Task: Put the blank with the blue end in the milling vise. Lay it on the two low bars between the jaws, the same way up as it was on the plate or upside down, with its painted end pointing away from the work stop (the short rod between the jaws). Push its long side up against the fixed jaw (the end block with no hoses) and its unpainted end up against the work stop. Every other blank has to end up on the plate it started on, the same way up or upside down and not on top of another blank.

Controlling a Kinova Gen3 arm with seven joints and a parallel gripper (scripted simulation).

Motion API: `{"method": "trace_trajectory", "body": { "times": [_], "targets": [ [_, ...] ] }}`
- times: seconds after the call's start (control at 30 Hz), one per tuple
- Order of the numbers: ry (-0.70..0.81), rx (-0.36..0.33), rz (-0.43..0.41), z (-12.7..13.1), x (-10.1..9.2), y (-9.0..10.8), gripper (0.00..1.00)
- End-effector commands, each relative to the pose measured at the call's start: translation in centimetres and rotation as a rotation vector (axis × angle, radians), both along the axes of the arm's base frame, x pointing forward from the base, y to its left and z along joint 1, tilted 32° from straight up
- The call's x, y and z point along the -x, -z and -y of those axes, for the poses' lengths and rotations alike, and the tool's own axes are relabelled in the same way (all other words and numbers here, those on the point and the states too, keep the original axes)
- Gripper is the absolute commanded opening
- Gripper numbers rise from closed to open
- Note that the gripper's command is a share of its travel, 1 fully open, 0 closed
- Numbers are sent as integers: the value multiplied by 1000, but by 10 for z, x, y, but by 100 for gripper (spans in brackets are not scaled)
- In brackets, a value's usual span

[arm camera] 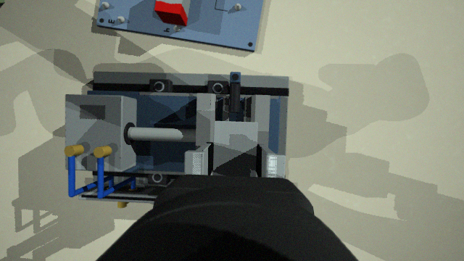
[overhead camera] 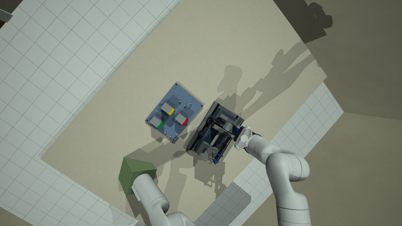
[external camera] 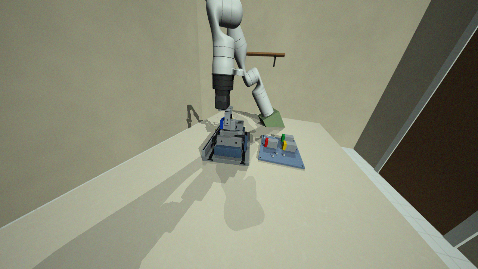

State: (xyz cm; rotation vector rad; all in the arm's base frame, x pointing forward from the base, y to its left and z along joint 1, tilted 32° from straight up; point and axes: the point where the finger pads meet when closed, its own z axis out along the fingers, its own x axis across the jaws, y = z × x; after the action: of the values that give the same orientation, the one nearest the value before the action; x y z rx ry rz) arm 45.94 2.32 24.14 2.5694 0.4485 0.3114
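My gripper (arm camera: 234, 154) (external camera: 228, 117) is shut on the blank with the blue end (arm camera: 235, 133) (external camera: 222, 123) (overhead camera: 238, 131). It holds the blank level over the gap between the jaws of the milling vise (overhead camera: 206, 134) (external camera: 227, 148) (arm camera: 163, 109). The grey, unpainted end points at the work stop (arm camera: 235, 97), a short dark rod, with a small gap between them. The blue end is hidden under the wrist in the wrist view. The fixed jaw (arm camera: 276, 116) is to the right of the blank, and the block with blue hoses (arm camera: 96, 130) is at the far left. I cannot tell whether the blank touches the low bars.
The blue plate (overhead camera: 179, 94) (external camera: 294, 162) (arm camera: 225, 27) beside the vise carries the red-ended blank (overhead camera: 181, 119) (external camera: 270, 143) (arm camera: 170, 12), the yellow-ended blank (overhead camera: 167, 108) (external camera: 289, 146) and the green-ended blank (overhead camera: 155, 122) (external camera: 286, 137), each lying apart. The arm's green base block (overhead camera: 134, 171) (external camera: 271, 119) stands behind them.
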Motion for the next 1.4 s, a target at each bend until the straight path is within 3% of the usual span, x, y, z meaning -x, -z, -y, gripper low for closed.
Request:
{"method": "trace_trajectory", "body": {
  "times": [0.0,1.17,1.37],
  "targets": [
    [-2,-1,1,-1,0,0,0],
    [-2,-1,1,-3,4,1,0],
    [-2,-1,1,2,1,12,0]
  ]
}}
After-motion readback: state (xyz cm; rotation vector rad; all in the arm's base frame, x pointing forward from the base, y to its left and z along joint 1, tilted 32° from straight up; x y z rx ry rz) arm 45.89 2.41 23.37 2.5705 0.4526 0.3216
